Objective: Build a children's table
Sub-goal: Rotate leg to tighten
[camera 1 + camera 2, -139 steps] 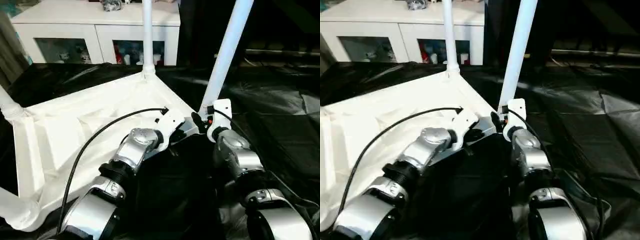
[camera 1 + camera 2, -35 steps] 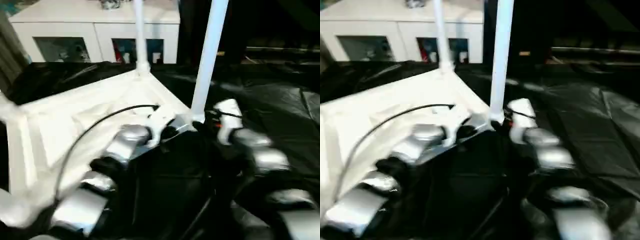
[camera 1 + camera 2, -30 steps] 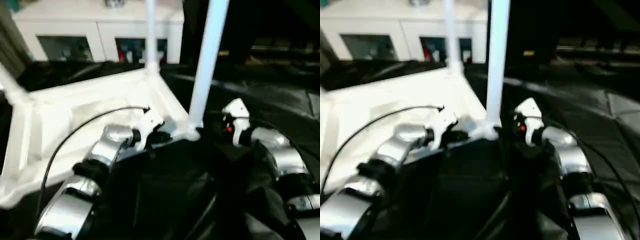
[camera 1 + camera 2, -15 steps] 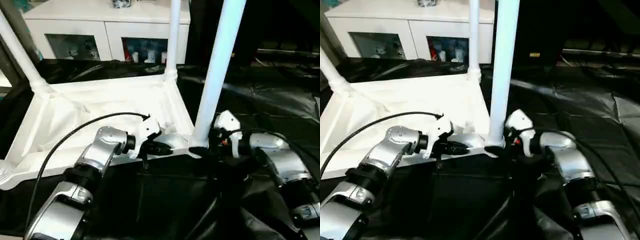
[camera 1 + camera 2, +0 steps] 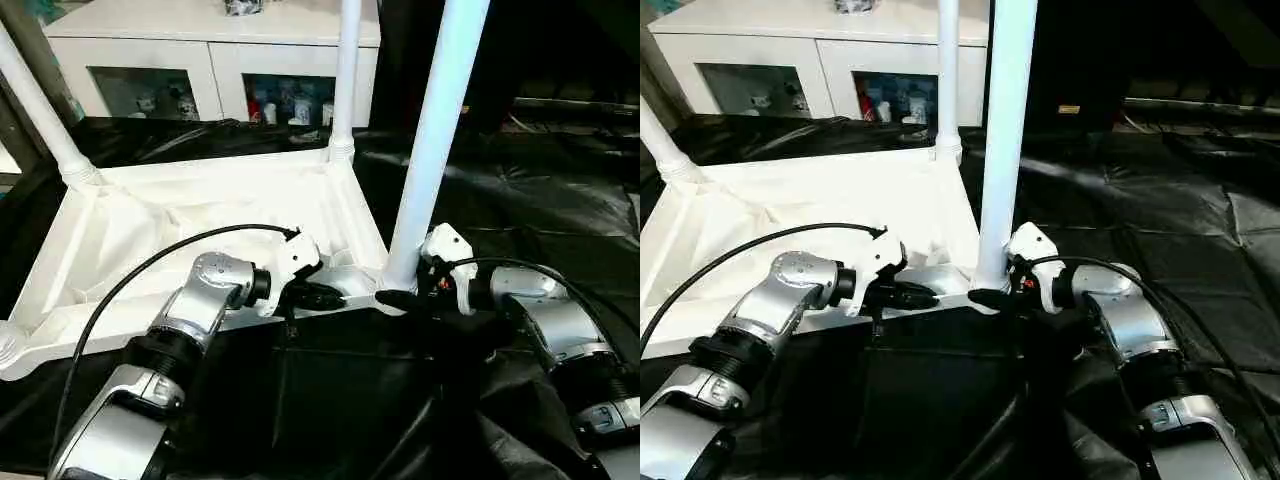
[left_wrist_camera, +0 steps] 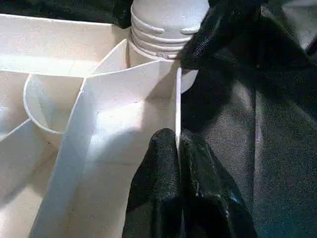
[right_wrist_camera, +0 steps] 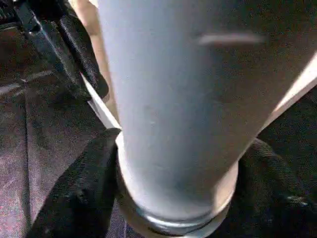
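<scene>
The children's table lies upside down on black sheeting, its ribbed underside facing up. Four legs stand upright in corner sockets: a far left one, a far one, a near left one mostly out of view, and the near right leg. My left gripper is shut on the thin near rim beside that near socket, its fingers pinching the wall. My right gripper straddles the near leg's base; one finger presses each side of it.
A white cabinet with glass doors stands behind the table. Crumpled black sheeting covers the ground to the right and in front. A black cable loops from my left arm over the tabletop.
The head camera has swung and steadied. My right gripper has moved in to the near leg's base and its fingers have narrowed around it. The left gripper keeps its pinch on the rim.
</scene>
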`<state>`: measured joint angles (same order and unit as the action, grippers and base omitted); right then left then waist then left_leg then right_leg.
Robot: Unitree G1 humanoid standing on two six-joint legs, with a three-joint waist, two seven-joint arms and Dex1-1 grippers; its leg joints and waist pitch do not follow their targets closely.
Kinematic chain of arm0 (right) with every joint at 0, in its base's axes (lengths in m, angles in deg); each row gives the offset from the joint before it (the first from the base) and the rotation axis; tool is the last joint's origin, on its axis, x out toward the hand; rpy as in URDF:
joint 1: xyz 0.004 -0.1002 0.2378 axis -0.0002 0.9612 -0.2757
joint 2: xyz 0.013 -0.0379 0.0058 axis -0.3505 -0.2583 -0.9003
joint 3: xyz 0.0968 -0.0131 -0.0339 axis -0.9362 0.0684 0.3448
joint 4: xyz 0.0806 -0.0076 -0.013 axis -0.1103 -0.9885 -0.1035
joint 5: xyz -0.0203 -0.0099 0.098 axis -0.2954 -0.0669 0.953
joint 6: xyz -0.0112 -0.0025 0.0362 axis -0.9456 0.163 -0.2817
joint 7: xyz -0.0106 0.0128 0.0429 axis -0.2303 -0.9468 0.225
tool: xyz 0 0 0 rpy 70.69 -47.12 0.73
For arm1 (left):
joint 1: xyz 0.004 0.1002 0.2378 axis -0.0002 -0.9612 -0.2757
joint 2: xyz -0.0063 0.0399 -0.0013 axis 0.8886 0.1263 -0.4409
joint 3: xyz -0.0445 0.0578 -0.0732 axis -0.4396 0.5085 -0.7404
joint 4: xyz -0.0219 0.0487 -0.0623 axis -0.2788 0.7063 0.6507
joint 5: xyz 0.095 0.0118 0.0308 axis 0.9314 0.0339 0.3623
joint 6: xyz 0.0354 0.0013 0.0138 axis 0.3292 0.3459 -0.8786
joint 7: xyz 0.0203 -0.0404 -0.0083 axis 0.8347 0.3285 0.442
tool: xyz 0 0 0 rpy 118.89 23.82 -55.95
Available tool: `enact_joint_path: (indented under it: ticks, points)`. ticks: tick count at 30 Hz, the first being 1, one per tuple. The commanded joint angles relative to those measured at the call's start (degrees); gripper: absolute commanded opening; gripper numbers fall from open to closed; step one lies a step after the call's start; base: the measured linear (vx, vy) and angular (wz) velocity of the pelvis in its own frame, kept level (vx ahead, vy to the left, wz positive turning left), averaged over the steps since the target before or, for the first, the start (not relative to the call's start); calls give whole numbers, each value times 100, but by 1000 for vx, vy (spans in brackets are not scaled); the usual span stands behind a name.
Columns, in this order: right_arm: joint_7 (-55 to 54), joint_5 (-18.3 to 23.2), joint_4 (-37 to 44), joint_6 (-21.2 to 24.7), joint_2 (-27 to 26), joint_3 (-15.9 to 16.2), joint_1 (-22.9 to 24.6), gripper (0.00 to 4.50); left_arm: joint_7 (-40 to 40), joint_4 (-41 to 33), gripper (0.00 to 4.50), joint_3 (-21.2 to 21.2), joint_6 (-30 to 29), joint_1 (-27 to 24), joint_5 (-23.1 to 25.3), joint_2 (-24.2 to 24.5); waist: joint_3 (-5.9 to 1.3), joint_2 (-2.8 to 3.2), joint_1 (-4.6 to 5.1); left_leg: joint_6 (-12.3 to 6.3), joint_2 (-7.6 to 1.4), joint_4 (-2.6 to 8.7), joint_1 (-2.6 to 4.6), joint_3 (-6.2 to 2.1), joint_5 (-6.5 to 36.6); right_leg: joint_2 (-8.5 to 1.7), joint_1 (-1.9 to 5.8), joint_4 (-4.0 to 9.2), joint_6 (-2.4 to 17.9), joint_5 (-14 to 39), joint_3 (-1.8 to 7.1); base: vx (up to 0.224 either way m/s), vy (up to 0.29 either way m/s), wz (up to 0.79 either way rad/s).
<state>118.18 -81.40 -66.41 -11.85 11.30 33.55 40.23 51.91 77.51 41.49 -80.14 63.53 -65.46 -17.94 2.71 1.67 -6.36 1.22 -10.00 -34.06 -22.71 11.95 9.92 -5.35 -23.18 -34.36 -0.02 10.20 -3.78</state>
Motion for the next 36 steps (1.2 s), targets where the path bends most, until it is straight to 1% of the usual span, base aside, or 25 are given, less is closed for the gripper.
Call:
enact_joint_path:
  ticks: [1, 6, 10, 12, 13, 14, 15, 17, 18, 19, 20, 21, 22, 23, 24, 26, 27, 29, 30, 31, 32, 33, 34, 35, 36]
  points:
    - [62, 45, -13, -17, -26, -11, -24, 279, 161, -320, 0, -98, 74, 23, -334, -119, -393, -132, 24, -466, -363, 360, 162, -158, 894, -376, 251, 344, 1405, 971, 243, 0, 0, 0]
    - [129, 74, 2, -11, -47, -39, 17, 277, 199, -342, 0, -74, 15, 10, -334, -111, -393, -126, 24, -488, -360, 354, 159, -156, 873, -372, 253, 342, 1424, 950, 240, 0, 0, 0]
    - [-125, 230, -115, 198, -230, -231, 66, 276, 13, -284, 0, -76, -8, 18, -252, -139, -393, -123, 27, -484, -358, 352, 160, -153, 888, -373, 248, 345, 1438, 966, 243, 0, 0, 0]
    - [-952, 315, -543, 291, -573, -587, -34, 276, -662, 31, 0, -107, 94, 133, 7, -284, -390, -115, 45, -441, -363, 361, 168, -157, 945, -378, 238, 356, 1430, 1043, 244, 0, 0, 0]
    - [-1235, 347, -683, 322, -688, -710, -72, 276, -895, 146, 0, -126, 113, 178, 82, -342, -375, -115, 79, -366, -350, 376, 170, -165, 1052, -372, 222, 387, 1403, 1187, 244, 0, 0, 0]
    - [-2084, 408, -1056, 364, -1007, -1029, -165, 276, -1415, 407, 0, -204, 125, 286, 164, -554, -378, -124, 123, -273, -342, 387, 177, -173, 1150, -385, 220, 396, 1386, 1321, 247, 0, 0, 0]
    - [-2093, 408, -1059, 364, -1010, -1032, -166, 275, -1420, 410, 0, -205, 125, 287, 165, -556, -377, -127, 158, -149, -337, 402, 182, -187, 1237, -380, 228, 409, 1342, 1451, 237, 0, 0, 0]
    - [-2547, 369, -1254, 305, -1178, -1126, -199, 275, -1831, 567, 0, -241, 54, 361, 242, -706, -370, -138, 187, -124, -333, 411, 170, -190, 1299, -378, 246, 422, 1292, 1477, 238, 0, 0, 0]
    - [-3091, 297, -1411, 246, -1343, -1228, -257, 275, -2197, 685, 0, -257, -28, 434, 301, -874, -361, -103, 204, -120, -344, 415, 181, -188, 1368, -387, 213, 428, 1276, 1485, 254, 0, 0, 0]
    - [-3686, 212, -1568, 161, -1531, -1319, -337, 275, -2585, 801, 0, -269, -95, 516, 360, -1075, -346, -104, 214, -77, -344, 427, 206, -186, 1453, -378, 191, 460, 1257, 1591, 255, 0, 0, 0]
    - [-3983, 169, -1644, 121, -1625, -1368, -379, 275, -2770, 856, 0, -273, -125, 556, 385, -1175, -347, -127, 247, 17, -318, 435, 201, -197, 1569, -384, 216, 467, 1219, 1799, 244, 0, 0, 0]
    - [-4315, 117, -1736, 94, -1742, -1407, -452, 275, -2973, 877, 0, -271, -164, 591, 397, -1323, -359, -132, 249, 37, -317, 433, 198, -201, 1549, -397, 228, 477, 1171, 1854, 242, 0, 0, 0]
    - [-4612, 67, -1842, 17, -1904, -1422, -556, 275, -3191, 855, 0, -224, -192, 607, 427, -1545, -352, -133, 266, 29, -321, 431, 202, -195, 1572, -394, 212, 492, 1164, 1865, 250, 0, 0, 0]
    - [-4709, 20, -1893, -66, -1968, -1419, -602, 275, -3250, 866, 0, -199, -161, 611, 452, -1634, -355, -124, 278, 12, -320, 429, 209, -201, 1591, -390, 214, 501, 1156, 1851, 244, 0, 0, 0]
    - [-4736, -32, -1929, -137, -2013, -1387, -634, 275, -3243, 862, 0, -158, -136, 600, 478, -1701, -361, -129, 288, -32, -315, 428, 193, -199, 1565, -385, 227, 500, 1143, 1790, 242, 0, 0, 0]
    - [-4743, -100, -1997, -201, -2062, -1331, -680, 275, -3222, 868, 0, -99, -101, 591, 504, -1768, -368, -131, 278, -110, -310, 420, 183, -193, 1501, -381, 234, 490, 1143, 1655, 244, 0, 0, 0]
    - [-4742, -221, -2040, -303, -2083, -1220, -715, 275, -3161, 848, 0, -19, -50, 563, 542, -1806, -373, -123, 279, -152, -307, 414, 175, -187, 1449, -379, 233, 485, 1162, 1552, 243, 0, 0, 0]
    - [-4586, -214, -2060, -536, -2135, -1176, -761, 275, -3147, 871, 0, 38, 34, 543, 608, -1790, -372, -127, 282, -195, -311, 417, 159, -191, 1407, -381, 248, 471, 1187, 1479, 237, 0, 0, 0]
    - [-4599, -204, -2071, -598, -2147, -1206, -776, 310, -3185, 898, 0, 29, 53, 555, 624, -1773, -373, -124, 278, -218, -314, 413, 172, -187, 1412, -379, 241, 470, 1194, 1456, 240, 0, 0, 0]
    - [-4557, -191, -2065, -662, -2149, -1223, -786, 331, -3190, 909, 0, 19, 65, 560, 628, -1748, -375, -124, 281, -229, -314, 413, 164, -188, 1390, -380, 249, 464, 1204, 1418, 241, 0, 0, 0]
    - [-4551, -189, -2064, -670, -2149, -1225, -787, 345, -3190, 911, 0, 18, 67, 561, 628, -1745, -377, -124, 280, -251, -316, 412, 166, -185, 1371, -375, 246, 459, 1226, 1363, 240, 0, 0, 0]
    - [-4426, -219, -1988, -829, -2077, -1196, -799, 352, -3160, 929, 0, -41, 91, 577, 631, -1630, -370, -118, 281, -266, -320, 419, 164, -187, 1396, -378, 246, 460, 1240, 1372, 238, 0, 0, 0]
    - [-4266, -205, -1911, -862, -2022, -1168, -789, 352, -3096, 922, 0, -52, 135, 575, 627, -1564, -372, -120, 283, -265, -318, 416, 162, -187, 1417, -380, 248, 462, 1240, 1388, 237, 0, 0, 0]
    - [-4009, -182, -1790, -909, -1936, -1123, -773, 365, -2992, 909, 0, -66, 207, 571, 620, -1459, -370, -127, 276, -282, -314, 415, 166, -188, 1456, -378, 252, 471, 1234, 1434, 233, 0, 0, 0]
    - [-3799, -144, -1684, -890, -1844, -1111, -753, 380, -2936, 900, 0, -91, 239, 566, 606, -1382, -372, -131, 279, -311, -312, 411, 149, -186, 1416, -377, 266, 459, 1233, 1388, 235, 0, 0, 0]
